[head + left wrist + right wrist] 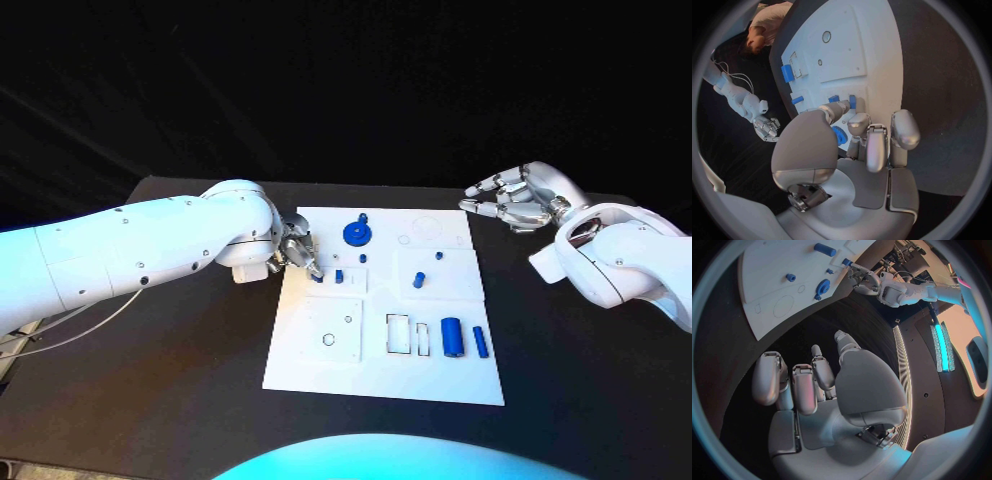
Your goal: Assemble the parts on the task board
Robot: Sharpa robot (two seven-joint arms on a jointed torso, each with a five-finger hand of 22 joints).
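Your left hand point(296, 252) pinches a small blue peg point(317, 276) at its fingertips over the task board point(378, 385); your right hand point(519, 198) hangs half-curled, holding nothing.

Left hand point(296, 252) crowds task board point(325, 375) left edge; right edge open.

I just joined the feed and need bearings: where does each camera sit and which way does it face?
Head view: from the robot's head, down on the white rectangular task board; both arms enter.
Left wrist view: behind the left hand, facing the board.
Right wrist view: behind the right hand, off the board over the black table.
All share the blue gear-shaped part.
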